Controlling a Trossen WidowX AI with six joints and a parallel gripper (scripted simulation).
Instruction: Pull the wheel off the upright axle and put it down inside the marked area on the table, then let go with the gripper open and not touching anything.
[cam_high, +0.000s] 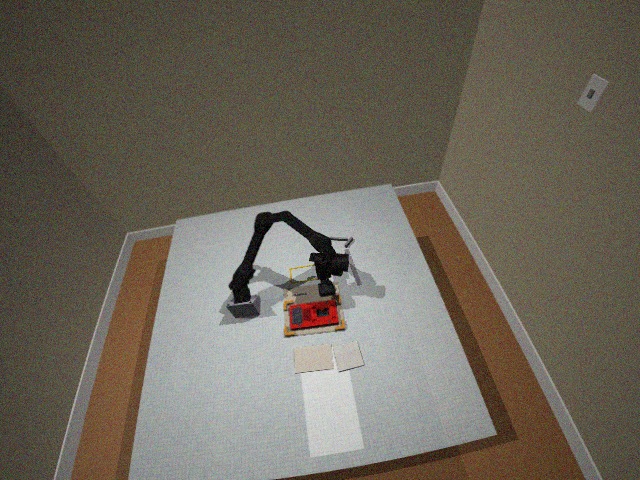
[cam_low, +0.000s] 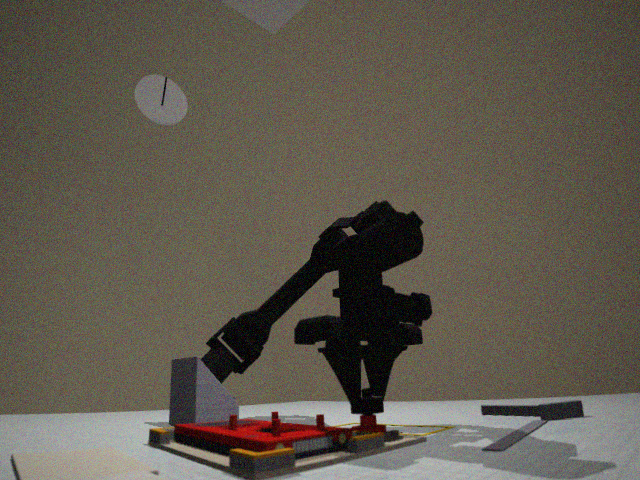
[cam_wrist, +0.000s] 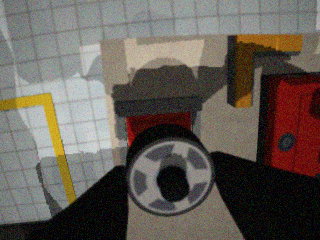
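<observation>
The wheel (cam_wrist: 200, 176) is dark with a light spoked face. It sits around the upright axle (cam_wrist: 173, 185), above a red base (cam_low: 368, 422) (cam_wrist: 165, 121) on the board. My gripper (cam_high: 326, 288) (cam_low: 367, 404) (cam_wrist: 168, 167) points straight down and is shut on the wheel, one finger on each side of its rim. In the exterior view the fingers largely hide the wheel. The marked area is a yellow outline (cam_high: 290, 274) (cam_wrist: 60, 150) on the table, just beside the board.
A red block with pegs (cam_high: 313, 316) (cam_low: 222, 432) (cam_wrist: 300, 120) lies on the board between orange-topped corner pieces (cam_low: 262, 459) (cam_wrist: 243, 72). Two thin beige plates (cam_high: 313, 359) (cam_high: 349, 356) lie in front. A grey bracket-like piece (cam_high: 353, 267) (cam_low: 516, 434) lies beyond the gripper.
</observation>
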